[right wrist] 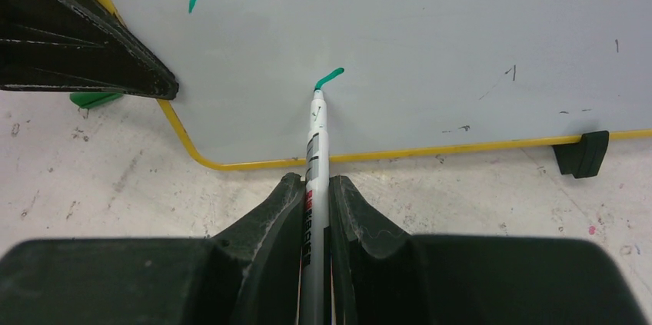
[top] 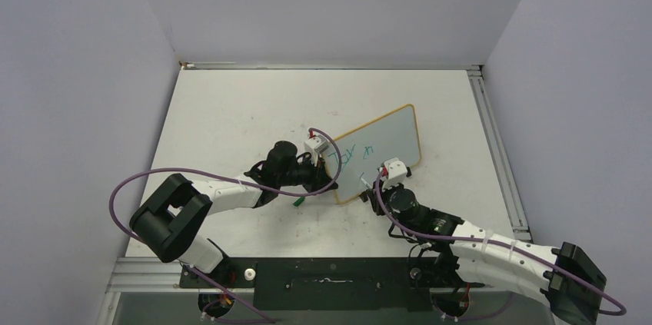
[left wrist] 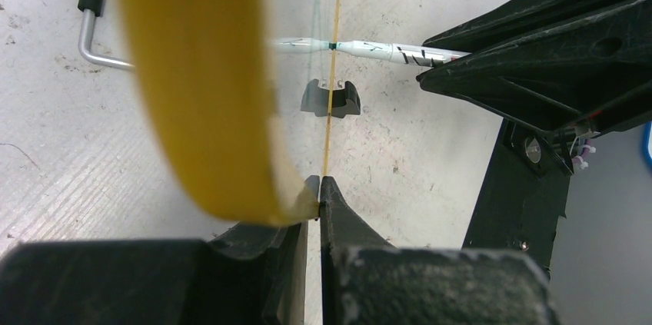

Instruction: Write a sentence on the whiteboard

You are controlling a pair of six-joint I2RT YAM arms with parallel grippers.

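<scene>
Marker [right wrist: 315,137] tip on the whiteboard [top: 388,137], with 2 grippers at work.
The whiteboard stands near the table's [top: 231,110] centre, somewhat toward its right edge. The left gripper [left wrist: 320,187] is pinched shut on the yellow rim (at the board's near-left corner). The right gripper [right wrist: 315,187] is clamped on the marker, whose tip touches the end of a short teal stroke. The sentence [top: 354,154] is perhaps 1 line so far and too small to read.
</scene>
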